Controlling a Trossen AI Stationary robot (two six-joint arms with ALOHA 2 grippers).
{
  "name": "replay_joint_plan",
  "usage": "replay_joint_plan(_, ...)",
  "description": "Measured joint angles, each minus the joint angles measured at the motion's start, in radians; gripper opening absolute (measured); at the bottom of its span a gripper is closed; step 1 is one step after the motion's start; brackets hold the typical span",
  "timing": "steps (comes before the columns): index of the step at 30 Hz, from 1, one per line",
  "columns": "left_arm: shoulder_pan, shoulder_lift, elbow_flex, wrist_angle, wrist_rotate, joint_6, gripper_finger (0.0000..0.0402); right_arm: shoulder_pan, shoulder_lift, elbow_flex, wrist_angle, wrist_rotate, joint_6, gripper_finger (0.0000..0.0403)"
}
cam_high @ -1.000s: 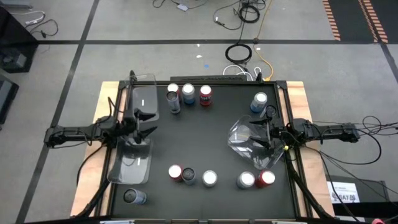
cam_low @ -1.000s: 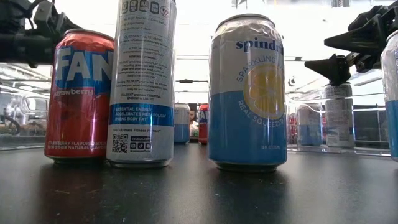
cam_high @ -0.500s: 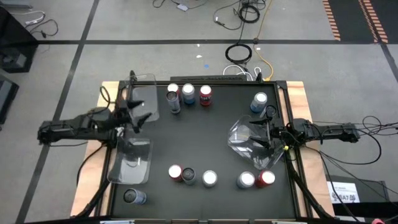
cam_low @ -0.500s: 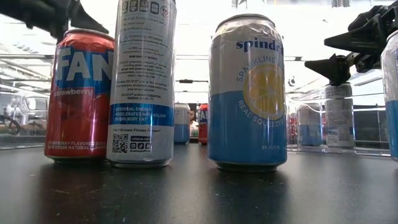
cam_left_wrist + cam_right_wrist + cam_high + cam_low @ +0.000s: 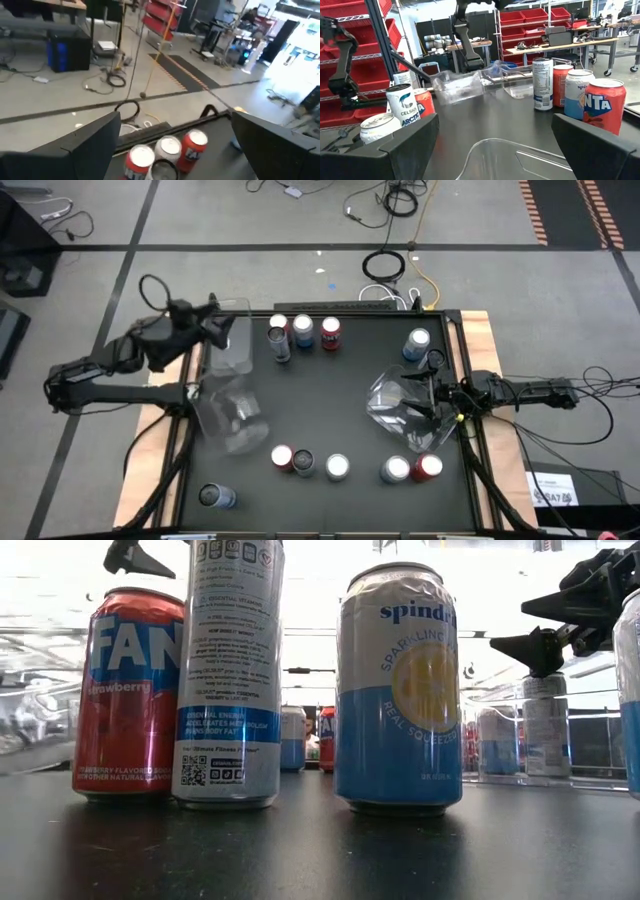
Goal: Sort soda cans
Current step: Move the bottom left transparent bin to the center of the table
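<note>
Soda cans (image 5: 303, 332) stand loose in far and near clusters; you've binned none that I can see. Your left gripper (image 5: 205, 323) hangs spread and empty at the far-left, right gripper (image 5: 432, 395) spread over a bin (image 5: 392, 402).

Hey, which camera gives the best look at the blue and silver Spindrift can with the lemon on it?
The low view: the blue and silver Spindrift can stands close, its label readable. The high view shows only silvery tops, so I cannot pick it out. The right wrist view shows a slice of it at the lower left, in front of a Celsius can. The left wrist view misses it.
</note>
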Motion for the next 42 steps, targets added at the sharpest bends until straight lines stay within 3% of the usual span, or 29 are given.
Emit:
replay_joint_plan(5,-0.001,0.102,0.018,-0.02,0.083,-0.074,0.0389,0.0,0.0,0.0,0.0,0.0,0.0,0.0382)
replay_joint_plan(11,-0.021,0.149,0.02,-0.036,0.28,-0.132,0.0389,0.0,0.0,0.0,0.0,0.0,0.0,0.0382)
replay_joint_plan(16,-0.072,0.113,0.019,-0.024,0.27,-0.102,0.0389,0.0,0.0,0.0,0.0,0.0,0.0,0.0382)
replay_joint_plan(20,-0.101,0.035,0.02,0.067,0.271,-0.006,0.0389,0.0,0.0,0.0,0.0,0.0,0.0,0.0382)
replay_joint_plan(26,-0.113,-0.136,0.02,0.005,0.273,0.085,0.0389,0.0,0.0,0.0,0.0,0.0,0.0,0.0382)
replay_joint_plan(32,-0.113,-0.3,0.019,-0.142,0.254,0.096,0.0389,0.0,0.0,0.0,0.0,0.0,0.0,0.0382)
replay_joint_plan(42,-0.113,-0.505,-0.073,-0.154,0.298,0.085,0.0389,0.0,0.0,0.0,0.0,0.0,0.0,0.0382)
